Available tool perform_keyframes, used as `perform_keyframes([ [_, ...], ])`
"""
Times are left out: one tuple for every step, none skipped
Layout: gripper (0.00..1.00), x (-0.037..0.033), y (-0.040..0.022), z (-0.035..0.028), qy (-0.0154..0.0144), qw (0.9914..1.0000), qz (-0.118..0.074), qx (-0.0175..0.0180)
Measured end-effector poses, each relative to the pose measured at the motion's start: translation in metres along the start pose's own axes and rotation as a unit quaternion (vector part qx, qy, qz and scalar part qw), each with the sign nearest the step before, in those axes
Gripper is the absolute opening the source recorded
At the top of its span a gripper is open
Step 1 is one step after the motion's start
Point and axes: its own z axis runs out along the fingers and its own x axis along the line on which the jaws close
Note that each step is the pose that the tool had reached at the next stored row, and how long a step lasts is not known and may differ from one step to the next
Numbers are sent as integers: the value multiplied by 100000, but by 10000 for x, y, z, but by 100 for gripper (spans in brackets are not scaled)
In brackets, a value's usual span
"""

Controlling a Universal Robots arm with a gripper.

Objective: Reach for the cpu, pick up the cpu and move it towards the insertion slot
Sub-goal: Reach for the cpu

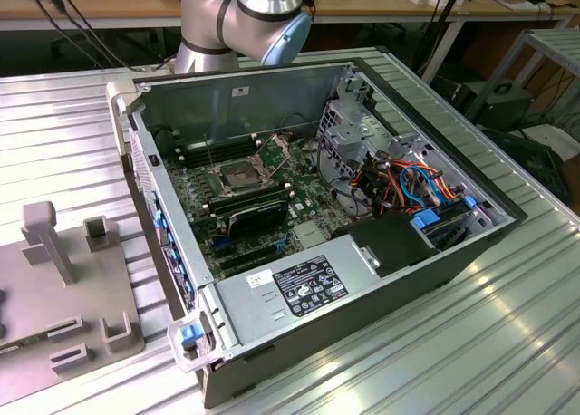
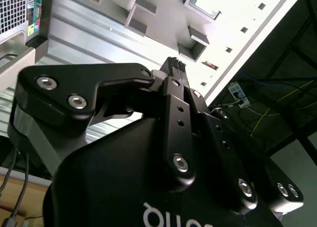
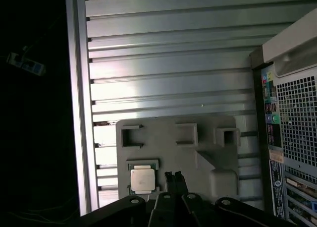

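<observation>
The cpu, a small pale silvery square chip, lies flat in a framed nest on the grey fixture plate. In the first wrist view my black gripper hangs above that plate, its tips just beside the chip and apart from it. The fingers stand pressed together in the second wrist view, with nothing between them, so the gripper is shut and empty. The insertion slot, a silvery-framed square socket with a dark centre, sits on the motherboard inside the open computer case.
The fixture plate with upright blocks lies on the ribbed metal table, at the exterior view's left of the case. Inside the case are a power supply box, a black expansion card and a cabled drive cage. The case's rear panel stands close to the plate.
</observation>
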Motion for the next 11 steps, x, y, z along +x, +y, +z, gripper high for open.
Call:
perform_keyframes([
  [11, 16, -5, 1, 3, 100000, 1, 2],
  [11, 56, -19, 3, 4, 100000, -4, 4],
  [11, 104, -39, 7, -2, 100000, -1, 0],
  [11, 133, -50, 9, 4, 100000, 3, 2],
  [11, 153, -58, 11, 4, 100000, 1, 3],
  [11, 165, -62, 12, 5, 100000, 0, 2],
  [11, 179, -68, 14, 4, 100000, -10, -2],
  [11, 184, -70, 16, 7, 100000, -10, -3],
  [11, 194, -72, 17, 26, 100000, 1, 5],
  [11, 208, -74, 20, 36, 100000, 6, 5],
  [11, 218, -77, 21, 46, 100000, 2, 4],
])
